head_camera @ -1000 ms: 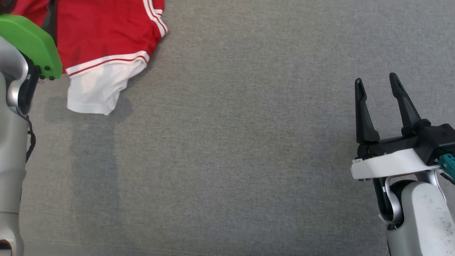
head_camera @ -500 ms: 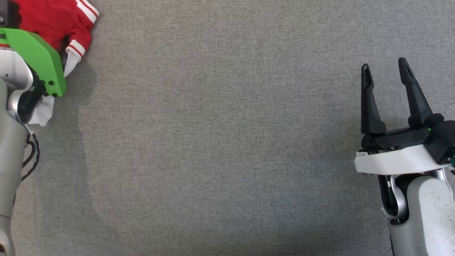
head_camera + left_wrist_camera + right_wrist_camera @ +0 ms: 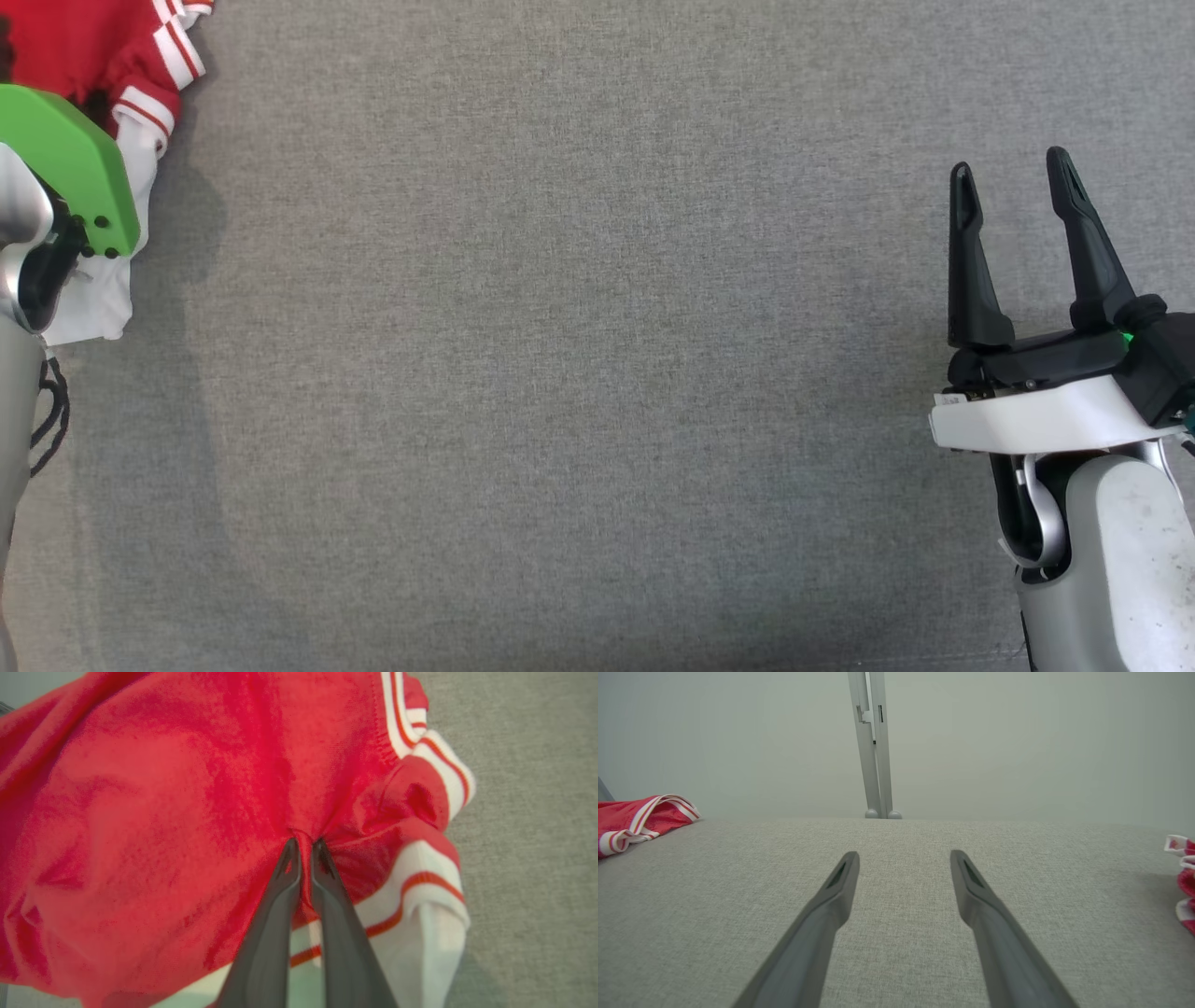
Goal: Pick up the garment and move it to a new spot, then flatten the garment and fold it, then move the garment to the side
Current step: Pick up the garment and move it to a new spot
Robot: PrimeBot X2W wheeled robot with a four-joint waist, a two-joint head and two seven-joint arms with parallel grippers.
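The garment [image 3: 163, 812] is red with white-and-red striped trim and a white lining. In the left wrist view my left gripper [image 3: 304, 845] is shut on a pinched fold of its red fabric. From the head, the garment [image 3: 84, 37] lies bunched at the top left corner, partly hidden behind my left wrist's green cover [image 3: 65, 159]. My right gripper [image 3: 1010, 177] stands open at the lower right, far from the garment, with nothing between its fingers. The right wrist view has that gripper [image 3: 903, 858] over bare cloth and the garment [image 3: 640, 816] far to its left.
A grey fabric surface [image 3: 560, 373] spreads across the middle. In the right wrist view a grey upright post [image 3: 875, 742] stands behind the far edge against a pale wall, and another red-and-white piece of cloth [image 3: 1183, 877] lies at the right edge.
My left gripper has shut on the garment. The garment has bunched up and sits further left in the head view. The right gripper has hardly moved.
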